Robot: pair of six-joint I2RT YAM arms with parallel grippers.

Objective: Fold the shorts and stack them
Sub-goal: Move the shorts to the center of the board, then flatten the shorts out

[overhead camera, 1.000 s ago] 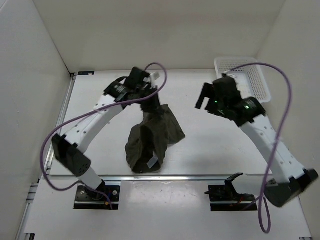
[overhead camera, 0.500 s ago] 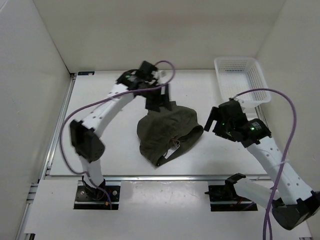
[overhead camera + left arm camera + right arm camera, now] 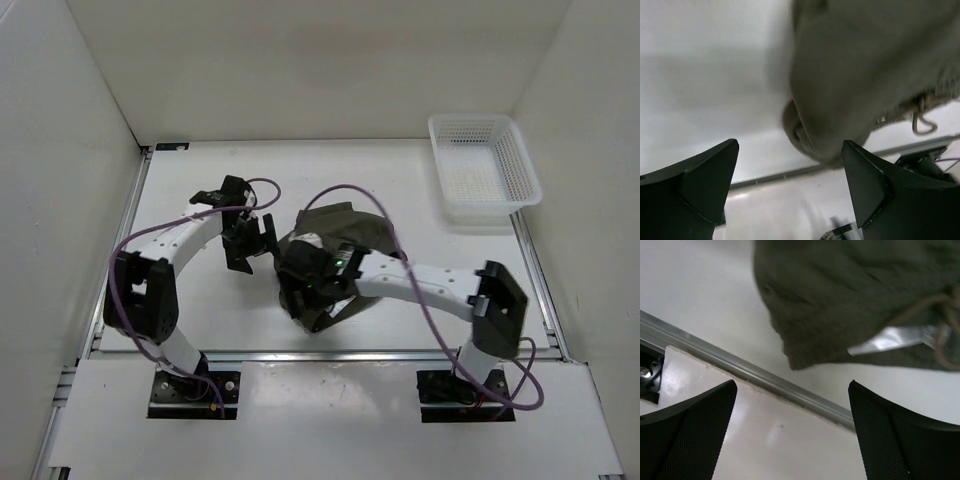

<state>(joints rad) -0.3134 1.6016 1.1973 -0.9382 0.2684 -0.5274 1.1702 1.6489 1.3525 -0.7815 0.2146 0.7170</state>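
**Q:** Where do the shorts lie, and what do the arms hold?

**A:** The shorts (image 3: 345,225) lie in a crumpled heap in the middle of the table (image 3: 200,180), towards the front rail (image 3: 300,352). They are well apart from the white mesh basket (image 3: 485,170) in the far right corner. I hold nothing. The left gripper (image 3: 790,142) hangs just beside the heap's left edge, jaws spread wide with only bare surface between them. The right gripper (image 3: 792,385) hovers over the heap's near edge, jaws likewise apart and empty.

**Q:** How do you expect the cloth to handle?

**A:** Soft, light and limp, I judge. It bunches in rounded folds and should sag from any point I lift. It is not fragile and unlikely to slip, though one pinch may gather several layers at once. The drawstring (image 3: 920,112) shows at the waistband (image 3: 942,82), and a pale label (image 3: 890,342) lies close by. The string is too thin to serve as a hold. I would take the waistband hem at two separate points, one per gripper, so the cloth hangs open. I cannot tell from this heap where its corners are.
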